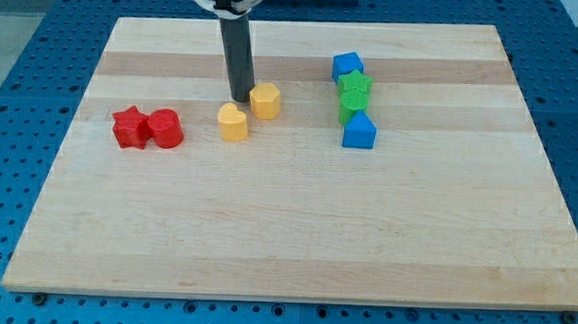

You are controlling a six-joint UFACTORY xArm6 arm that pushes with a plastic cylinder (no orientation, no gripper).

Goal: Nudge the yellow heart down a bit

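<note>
The yellow heart [233, 122] lies on the wooden board [296, 231], left of centre. A yellow hexagon block [265, 100] sits just up and right of it. My tip [241, 98] is on the board right above the heart's upper edge and close to the left side of the hexagon. The dark rod rises from there toward the view's top.
A red star [128, 128] and a red cylinder [164, 129] touch each other at the left. At the right, a column holds a blue block [348, 66], a green star [354, 86], a green block [351, 108] and a blue block [359, 132].
</note>
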